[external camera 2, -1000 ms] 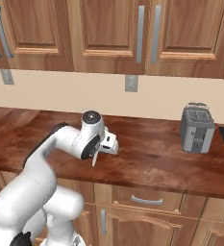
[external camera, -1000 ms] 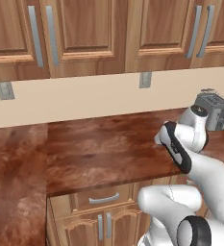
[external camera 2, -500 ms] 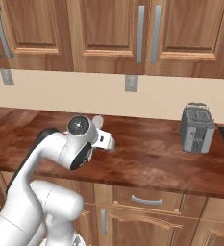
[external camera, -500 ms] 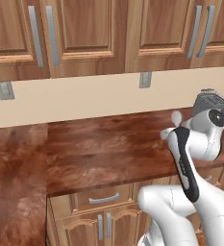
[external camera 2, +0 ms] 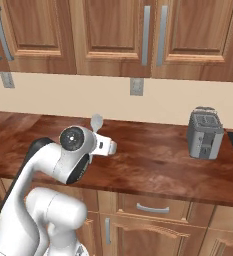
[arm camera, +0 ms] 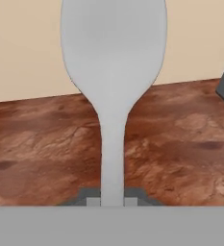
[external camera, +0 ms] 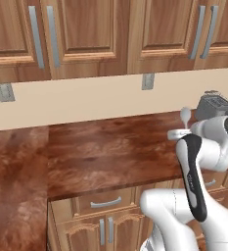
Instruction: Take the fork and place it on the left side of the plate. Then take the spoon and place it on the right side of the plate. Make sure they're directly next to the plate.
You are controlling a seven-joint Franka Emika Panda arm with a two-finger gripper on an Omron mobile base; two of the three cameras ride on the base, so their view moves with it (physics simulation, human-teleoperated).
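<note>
A simulated kitchen with a dark reddish wooden counter [external camera 2: 153,160] under brown wall cabinets [external camera 2: 113,35]. The white robot arm's gripper [arm camera: 112,201] is clenched on the thin handle of the pale grey spoon [arm camera: 113,72], whose round bowl rises straight up the middle of the hand view, held in the air above the counter with the beige wall behind it. In the right base view the spoon [external camera 2: 96,121] pokes up just above the arm's wrist; in the left base view its bowl [external camera: 185,114] stands just left of the silver toaster [external camera: 214,107]. Compared with a second ago, the arm has swung its wrist round: the dark-striped forearm has turned, and the spoon's bowl has come into sight above the hand. The toaster and counter have not shifted, so the base appears to have stayed put. That suggests the spoon is being carried, with the second half of the task under way. The plate's whereabouts cannot be told from here, so how far the spoon has to travel is unknown.
</note>
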